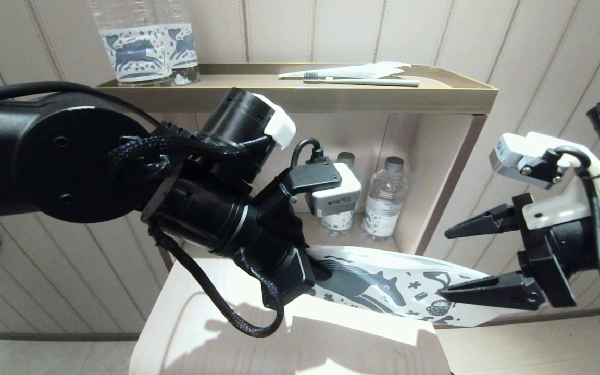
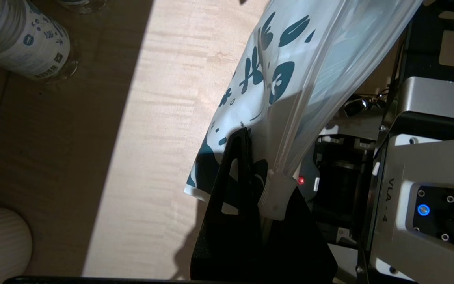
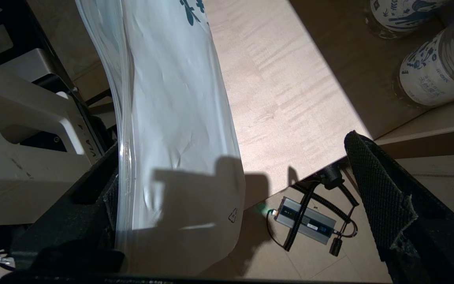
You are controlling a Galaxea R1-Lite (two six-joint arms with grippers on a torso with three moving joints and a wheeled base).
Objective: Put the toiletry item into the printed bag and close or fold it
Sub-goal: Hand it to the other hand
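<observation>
L gripper (image 2: pixel 250 165) pinching printed bag (image 1: pixel 383 286) at one end over worktop (image 1: pixel 216 333) edge, R gripper (image 1: pixel 451 263) spread around other end; bag looks light, floppy, slick, so grab near zip edge.

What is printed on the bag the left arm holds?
A blue-grey horse with small motifs on the printed bag; head view.

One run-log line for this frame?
left gripper shut on printed bag | right gripper open at bag's far end | toothbrush on shelf

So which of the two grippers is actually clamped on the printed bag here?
The left gripper: its fingers are shut on one end of the printed bag. The right gripper stands wide open around the other end, not pinching it.
</observation>
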